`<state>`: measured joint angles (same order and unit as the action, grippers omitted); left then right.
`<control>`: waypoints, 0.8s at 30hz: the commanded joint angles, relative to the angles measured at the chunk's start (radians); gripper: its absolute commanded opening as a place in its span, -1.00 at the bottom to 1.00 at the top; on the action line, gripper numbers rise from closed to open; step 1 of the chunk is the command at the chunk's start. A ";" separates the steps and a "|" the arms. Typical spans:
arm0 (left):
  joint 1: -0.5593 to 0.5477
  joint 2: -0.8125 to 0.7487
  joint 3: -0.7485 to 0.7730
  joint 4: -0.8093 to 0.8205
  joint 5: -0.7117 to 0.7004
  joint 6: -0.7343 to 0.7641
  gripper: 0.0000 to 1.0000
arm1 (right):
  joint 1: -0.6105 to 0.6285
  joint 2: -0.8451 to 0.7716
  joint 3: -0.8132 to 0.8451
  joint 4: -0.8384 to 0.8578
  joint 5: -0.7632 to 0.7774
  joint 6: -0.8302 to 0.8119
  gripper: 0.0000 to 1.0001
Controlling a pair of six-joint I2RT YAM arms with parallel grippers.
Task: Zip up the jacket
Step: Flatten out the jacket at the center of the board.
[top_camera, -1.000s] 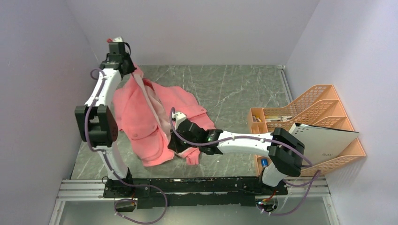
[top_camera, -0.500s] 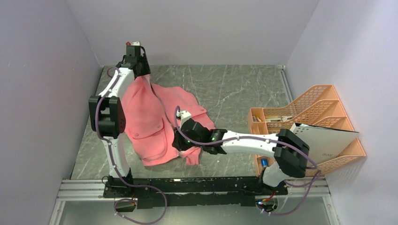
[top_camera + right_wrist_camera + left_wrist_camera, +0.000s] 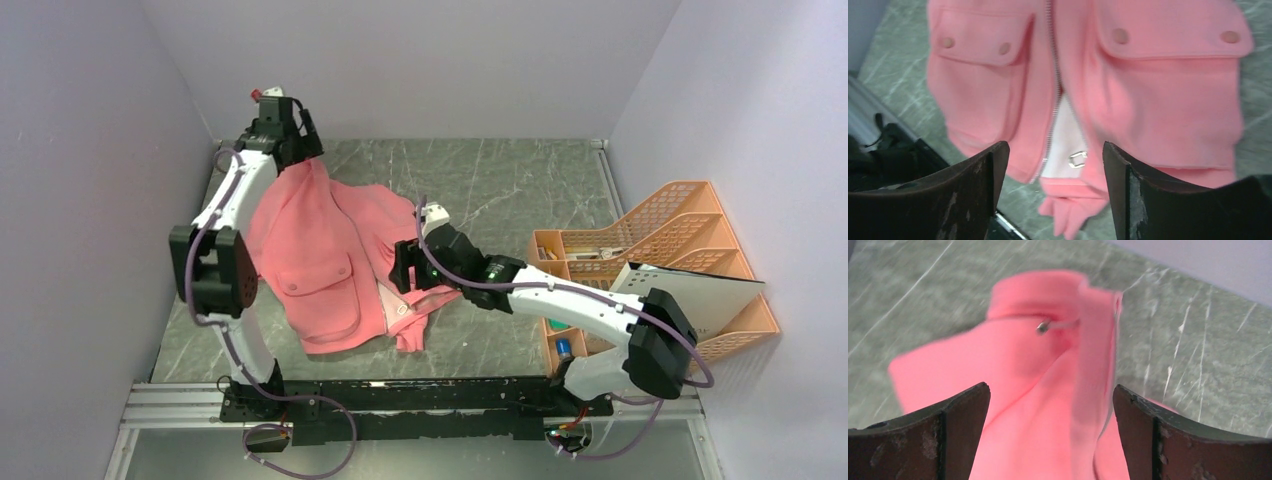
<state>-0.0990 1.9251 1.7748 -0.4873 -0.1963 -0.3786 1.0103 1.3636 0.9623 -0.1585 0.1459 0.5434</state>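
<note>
Surroundings: orange desk organizer (image 3: 690, 215) on the table (image 3: 500, 180), well right of everything.
Jacket (image 3: 320, 250): table's left side, hem unzipped.
Left gripper (image 3: 1050, 437): spread wide, nothing between fingers.
Right gripper (image 3: 1055, 195): wide apart, empty, above zipper pull (image 3: 1077, 159).

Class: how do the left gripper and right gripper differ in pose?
The left gripper sits at the jacket's far end by the back wall; the right gripper is nearer, beside its hem half. The left gripper frames bunched fabric; the right gripper frames pockets and the zipper pull. Both are open.
</note>
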 commanded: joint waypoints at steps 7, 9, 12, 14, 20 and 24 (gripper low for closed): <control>0.014 -0.363 -0.405 -0.161 -0.046 -0.200 0.94 | -0.134 0.058 0.051 -0.060 -0.106 -0.056 0.70; -0.024 -0.414 -0.494 -0.144 -0.033 -0.211 0.94 | -0.156 0.078 0.070 -0.053 -0.125 -0.058 0.70; -0.095 -0.464 -0.608 -0.114 -0.046 -0.229 0.94 | -0.175 0.127 0.121 -0.043 -0.153 -0.074 0.68; -0.129 -0.469 -0.656 -0.108 -0.073 -0.239 0.93 | -0.179 0.175 0.171 -0.050 -0.166 -0.085 0.67; -0.173 -0.390 -0.686 -0.101 -0.124 -0.258 0.89 | -0.192 0.332 0.241 0.004 -0.148 -0.101 0.48; -0.216 -0.297 -0.649 -0.085 -0.139 -0.256 0.89 | -0.202 0.406 0.216 0.054 -0.148 -0.088 0.27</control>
<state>-0.2741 1.5490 1.0832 -0.6029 -0.2943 -0.6155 0.8227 1.7100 1.1801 -0.1661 -0.0013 0.4595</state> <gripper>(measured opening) 0.946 0.671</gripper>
